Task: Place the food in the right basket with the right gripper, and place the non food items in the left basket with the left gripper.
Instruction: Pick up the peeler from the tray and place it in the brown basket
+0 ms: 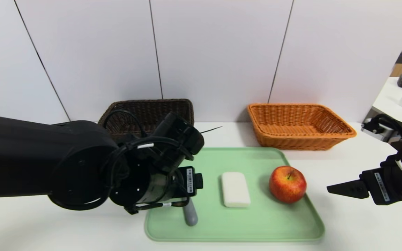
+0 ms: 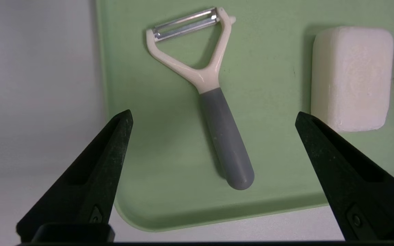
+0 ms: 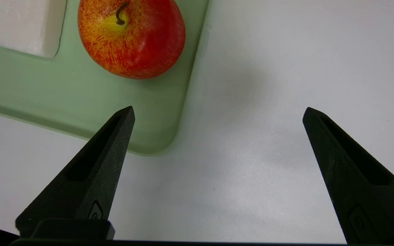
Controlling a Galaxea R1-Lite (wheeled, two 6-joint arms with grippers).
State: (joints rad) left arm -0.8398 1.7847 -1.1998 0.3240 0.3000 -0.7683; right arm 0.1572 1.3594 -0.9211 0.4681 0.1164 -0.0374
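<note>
Apparently unstarted: peeler (image 2: 214, 102), soap bar (image 1: 235, 189) and apple (image 1: 287, 184) all on green tray (image 1: 257, 223); both baskets look empty; left gripper (image 2: 214, 118) spread wide above the peeler, right gripper (image 3: 217, 114) spread wide beside the tray.

Bare tray (image 2: 169, 184) on both sides of the peeler (image 2: 217, 112); soap (image 2: 351, 78) close on one side.

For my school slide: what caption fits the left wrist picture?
Open left gripper hovers above a peeler on the green tray.

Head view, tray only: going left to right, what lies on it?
Peeler, mostly hidden under the open left gripper → white soap bar → apple, all on the green tray.
</note>
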